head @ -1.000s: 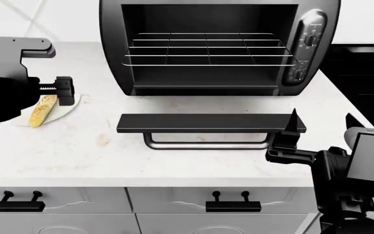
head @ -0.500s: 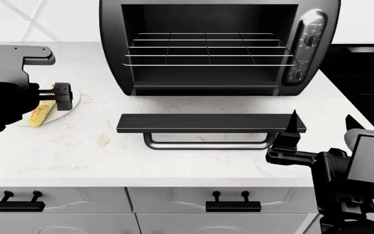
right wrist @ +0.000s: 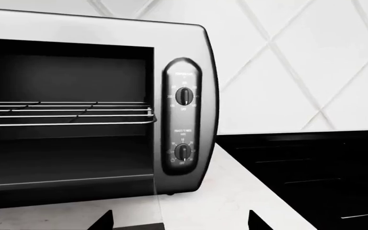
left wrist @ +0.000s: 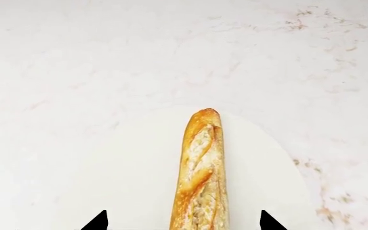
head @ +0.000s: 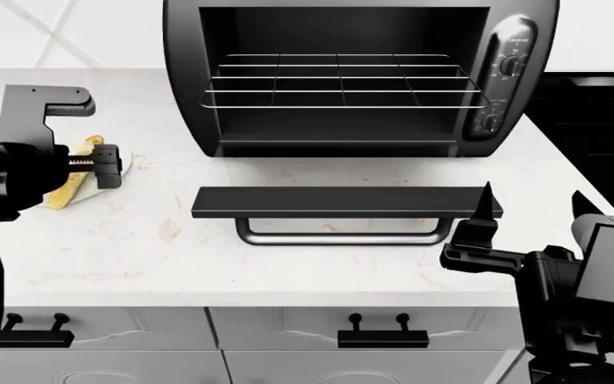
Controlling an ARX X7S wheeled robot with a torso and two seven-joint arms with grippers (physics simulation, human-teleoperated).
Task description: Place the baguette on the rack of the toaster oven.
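The golden baguette [left wrist: 200, 172] lies on a round white plate [left wrist: 120, 182] on the counter, left of the toaster oven [head: 360, 72]. My left gripper [left wrist: 184, 225] is open and hangs over the baguette, with one fingertip on each side and clear of it. In the head view the left gripper [head: 96, 166] covers the middle of the baguette [head: 65, 193]. The oven's door [head: 344, 202] is folded down, and the silver wire rack [head: 339, 84] is bare inside. My right gripper [head: 531, 210] is open and empty by the door's right end, facing the oven [right wrist: 94, 110].
A black glass cooktop [head: 606, 120] lies right of the oven, also in the right wrist view [right wrist: 312, 167]. The door's metal handle [head: 339, 236] juts toward the counter's front edge. Two knobs [right wrist: 183, 96] sit on the oven's right panel. Drawer fronts run below the counter.
My left gripper has shifted toward the counter's front and lower over the baguette, whose far end now shows beyond it. The right arm has barely moved.
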